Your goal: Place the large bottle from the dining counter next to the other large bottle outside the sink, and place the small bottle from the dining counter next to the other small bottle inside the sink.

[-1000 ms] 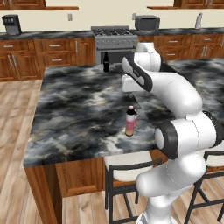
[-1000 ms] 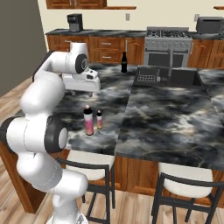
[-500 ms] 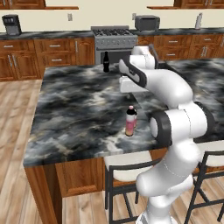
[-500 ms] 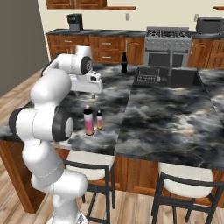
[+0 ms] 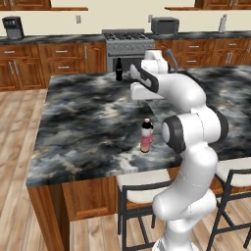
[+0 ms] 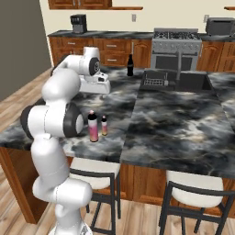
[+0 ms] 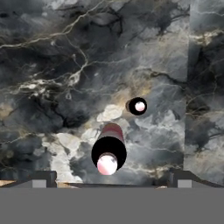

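On the dining counter (image 6: 174, 114), pink bottle (image 6: 93, 126) beside small bottle (image 6: 104, 125), upright

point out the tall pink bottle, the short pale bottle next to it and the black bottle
tall pink bottle (image 6: 93, 127), right base view, on the middle of its body
short pale bottle (image 6: 104, 125), right base view, on its body below the dark cap
black bottle (image 5: 118, 70), left base view, on its body

Pink large bottle (image 6: 93, 127), small bottle (image 6: 104, 125) beside (both upright), dining counter (image 6: 151, 119)

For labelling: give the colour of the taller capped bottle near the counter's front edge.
Pink, paler toward the top, dark cap; clearest in the right base view.
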